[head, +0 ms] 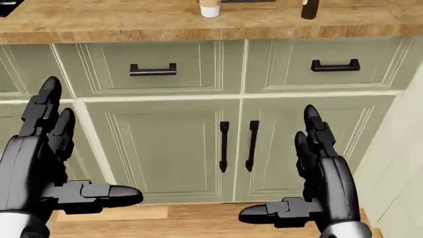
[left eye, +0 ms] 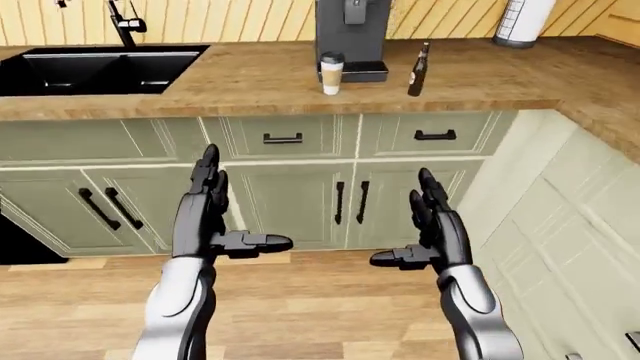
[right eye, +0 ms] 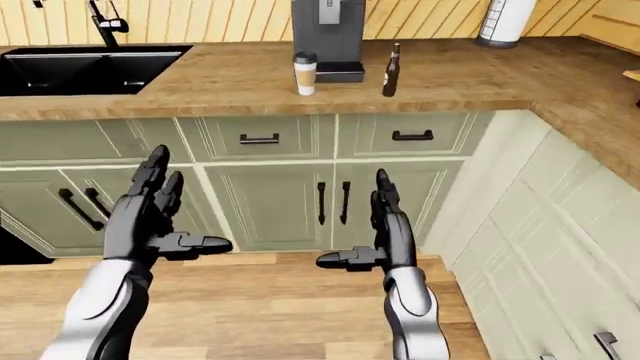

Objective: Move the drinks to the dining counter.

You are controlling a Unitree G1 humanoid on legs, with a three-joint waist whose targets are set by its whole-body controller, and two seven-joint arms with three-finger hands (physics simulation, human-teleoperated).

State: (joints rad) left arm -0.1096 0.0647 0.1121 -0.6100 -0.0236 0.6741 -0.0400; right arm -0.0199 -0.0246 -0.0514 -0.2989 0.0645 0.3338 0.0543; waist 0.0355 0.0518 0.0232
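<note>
Both hands, left hand (left eye: 208,217) and right hand (left eye: 432,229), hang with fingers wide and empty while the coffee cup (left eye: 331,73) and bottle (left eye: 418,69) stand at twelve o'clock on the bench (left eye: 250,82), where a hasty reach risks toppling that slim bottle.

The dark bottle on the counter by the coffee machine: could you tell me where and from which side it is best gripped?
Probably round the wide lower body of the bottle, below its narrow neck, since it stands upright. Come from the counter's near edge with the right hand, open now: the coffee cup and coffee machine crowd its left.
</note>
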